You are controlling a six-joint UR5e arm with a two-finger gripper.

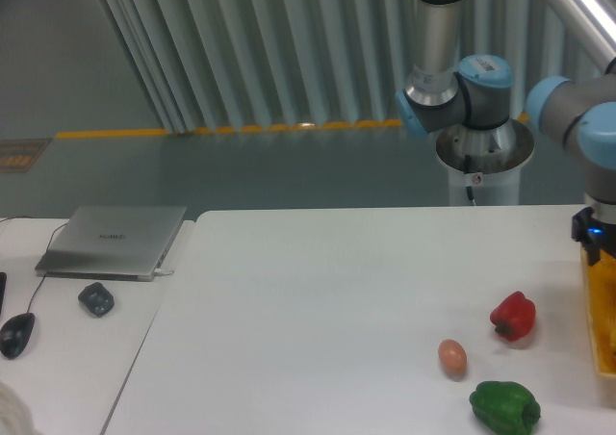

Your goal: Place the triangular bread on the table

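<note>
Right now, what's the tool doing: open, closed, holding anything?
Tool: partly out of frame past the right edge, only part of it shows above the yellow container; it is open, holding nothing.

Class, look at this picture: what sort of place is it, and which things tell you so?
Probably a robotics lab or workshop: a robot arm at a white table with toy food, a laptop alongside, and yellow floor marking.
</note>
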